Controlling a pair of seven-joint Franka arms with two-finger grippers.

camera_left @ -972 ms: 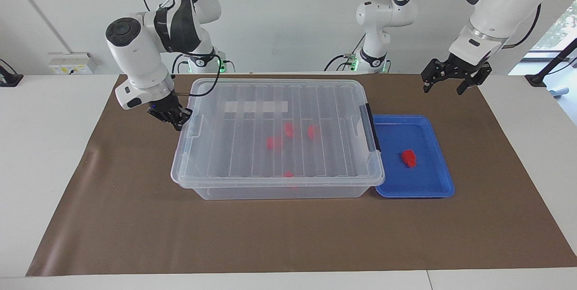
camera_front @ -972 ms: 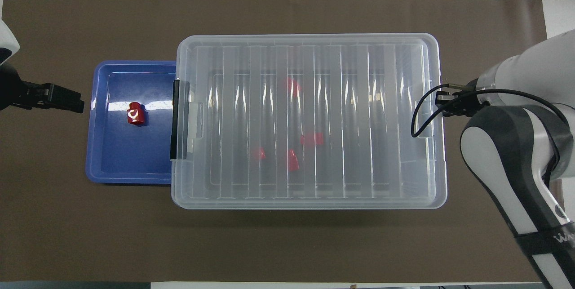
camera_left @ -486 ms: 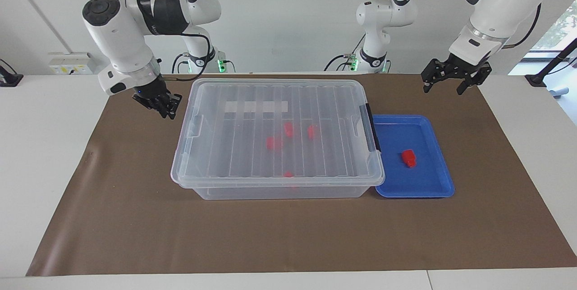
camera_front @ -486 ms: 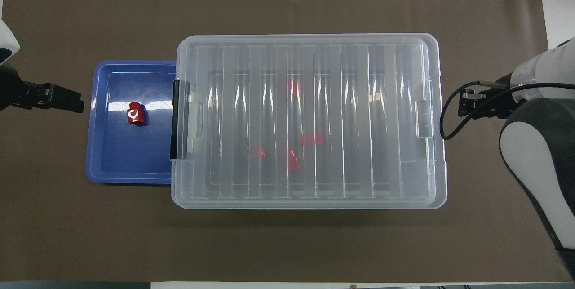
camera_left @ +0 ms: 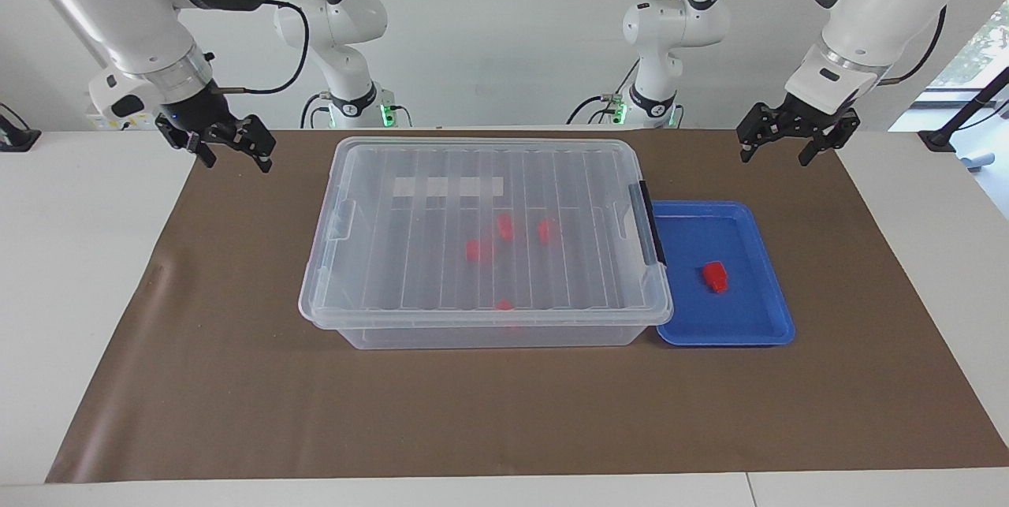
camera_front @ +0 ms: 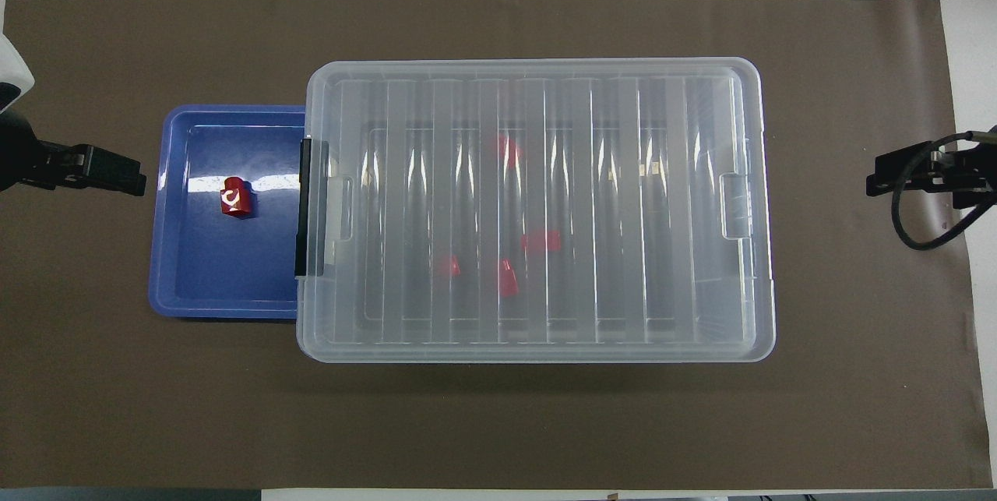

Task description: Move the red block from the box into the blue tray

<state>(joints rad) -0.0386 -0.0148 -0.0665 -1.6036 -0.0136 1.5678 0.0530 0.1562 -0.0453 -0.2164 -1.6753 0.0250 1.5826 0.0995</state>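
Note:
The clear box (camera_left: 485, 235) stands mid-table with its ribbed lid on; it also shows in the overhead view (camera_front: 537, 209). Several red blocks (camera_left: 478, 249) lie inside it, seen through the lid (camera_front: 506, 279). The blue tray (camera_left: 749, 318) sits against the box's end toward the left arm (camera_front: 195, 283). One red block (camera_left: 715, 276) lies in the tray (camera_front: 234, 199). My right gripper (camera_left: 239, 165) hangs open and empty over the mat, off the box's other end (camera_front: 880, 174). My left gripper (camera_left: 773, 160) waits open and empty over the mat beside the tray (camera_front: 136, 180).
A brown mat (camera_left: 504, 412) covers the table under everything. Bare white tabletop (camera_left: 79, 255) runs past the mat's ends. A dark grey latch (camera_left: 651, 223) sits on the box's end next to the tray.
My right gripper has risen and drawn away from the box's end toward the right arm's end of the table. The left arm, box, tray and blocks have not moved.

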